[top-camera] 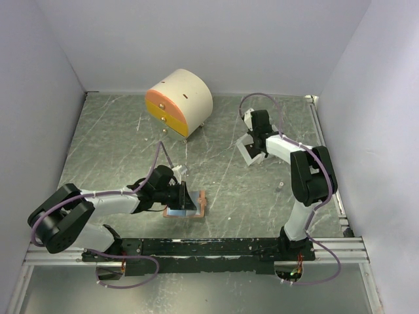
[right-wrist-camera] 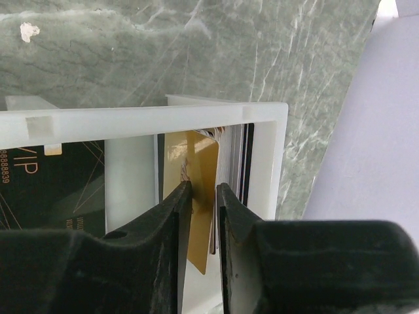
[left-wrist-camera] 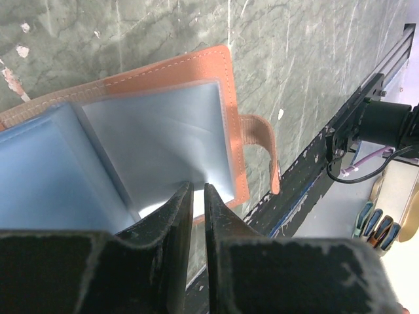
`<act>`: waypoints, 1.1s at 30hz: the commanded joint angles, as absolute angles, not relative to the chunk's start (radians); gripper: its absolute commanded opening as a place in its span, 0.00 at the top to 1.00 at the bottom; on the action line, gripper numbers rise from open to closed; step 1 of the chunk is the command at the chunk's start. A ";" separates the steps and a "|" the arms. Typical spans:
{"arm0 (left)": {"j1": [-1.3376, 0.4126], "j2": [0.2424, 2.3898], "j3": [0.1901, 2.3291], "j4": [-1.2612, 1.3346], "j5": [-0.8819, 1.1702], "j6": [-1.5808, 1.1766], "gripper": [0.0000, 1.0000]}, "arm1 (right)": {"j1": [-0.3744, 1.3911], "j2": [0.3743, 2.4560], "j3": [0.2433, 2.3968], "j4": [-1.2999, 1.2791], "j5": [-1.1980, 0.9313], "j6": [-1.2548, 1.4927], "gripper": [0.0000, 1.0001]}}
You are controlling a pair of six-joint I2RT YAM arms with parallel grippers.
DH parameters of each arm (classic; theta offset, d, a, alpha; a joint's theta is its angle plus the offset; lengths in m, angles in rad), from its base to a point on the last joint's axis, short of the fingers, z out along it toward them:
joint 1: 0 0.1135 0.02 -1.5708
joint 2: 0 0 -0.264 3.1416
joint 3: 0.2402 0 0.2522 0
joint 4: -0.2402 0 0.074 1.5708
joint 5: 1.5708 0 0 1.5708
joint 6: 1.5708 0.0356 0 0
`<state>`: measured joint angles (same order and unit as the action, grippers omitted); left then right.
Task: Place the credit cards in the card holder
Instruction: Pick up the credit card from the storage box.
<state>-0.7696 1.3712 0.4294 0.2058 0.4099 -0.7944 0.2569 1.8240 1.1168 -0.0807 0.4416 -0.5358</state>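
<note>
The salmon card holder (left-wrist-camera: 163, 69) lies open on the table, its clear sleeves (left-wrist-camera: 163, 131) up and its strap (left-wrist-camera: 262, 140) to the right. The left sleeve (left-wrist-camera: 52, 176) looks light blue. My left gripper (left-wrist-camera: 196, 186) rests at the sleeve's near edge, its jaws closed to a thin slit with nothing seen between them. In the top view it (top-camera: 185, 196) sits on the holder (top-camera: 201, 204). My right gripper (right-wrist-camera: 204, 186) is closing on a tilted gold card (right-wrist-camera: 203, 163) inside the white tray (right-wrist-camera: 150, 118). More cards (right-wrist-camera: 239, 157) stand at the tray's right wall. A black card (right-wrist-camera: 52, 183) lies on the left.
The round cream cabinet (top-camera: 180, 101) with orange-yellow drawers stands at the back centre. The right gripper (top-camera: 252, 156) and tray are at the back right. A small screw-like bit (top-camera: 279, 187) lies near the right arm. The black rail (top-camera: 216, 247) runs along the near edge.
</note>
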 commanded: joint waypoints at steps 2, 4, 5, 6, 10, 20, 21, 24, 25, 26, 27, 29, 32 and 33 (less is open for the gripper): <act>-0.782 1.387 0.457 0.238 0.406 -0.797 0.77 | 0.235 1.796 1.139 -0.081 0.414 -0.533 0.83; -0.784 1.388 0.458 0.236 0.405 -0.796 0.77 | 0.231 1.796 1.141 -0.081 0.400 -0.527 0.87; -0.784 1.388 0.460 0.234 0.403 -0.795 0.77 | 0.229 1.796 1.144 -0.083 0.391 -0.524 0.89; -0.784 1.387 0.462 0.231 0.402 -0.794 0.77 | 0.227 1.796 1.148 -0.088 0.381 -0.522 0.90; -0.785 1.392 0.467 0.230 0.399 -0.792 0.77 | 0.225 1.789 1.181 -0.139 0.360 -0.502 0.94; -0.796 1.429 0.504 0.226 0.399 -0.782 0.77 | 0.225 1.748 1.208 -0.229 0.332 -0.423 1.00; -0.796 1.430 0.507 0.222 0.397 -0.781 0.77 | 0.225 1.743 1.212 -0.240 0.331 -0.414 1.00; -0.800 1.434 0.513 0.222 0.394 -0.779 0.77 | 0.227 1.728 1.222 -0.270 0.319 -0.380 1.00; -0.800 1.439 0.518 0.221 0.393 -0.777 0.77 | 0.227 1.722 1.226 -0.279 0.317 -0.361 1.00; -0.801 1.445 0.523 0.220 0.392 -0.776 0.77 | 0.228 1.717 1.230 -0.292 0.320 -0.345 1.00; -0.802 1.451 0.530 0.216 0.393 -0.774 0.77 | 0.227 1.712 1.237 -0.307 0.325 -0.324 1.00; -0.804 1.458 0.539 0.212 0.385 -0.771 0.77 | 0.229 1.699 1.253 -0.343 0.338 -0.282 1.00; -0.805 1.464 0.543 0.210 0.369 -0.766 0.78 | 0.235 1.670 1.264 -0.372 0.350 -0.221 1.00; -0.804 1.466 0.549 0.204 0.366 -0.764 0.78 | 0.240 1.657 1.269 -0.382 0.353 -0.200 1.00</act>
<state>-0.7959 1.4532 0.5152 0.2028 0.3985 -0.7898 0.2348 1.7233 1.2289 -0.3222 0.3298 -0.3092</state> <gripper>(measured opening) 0.228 0.007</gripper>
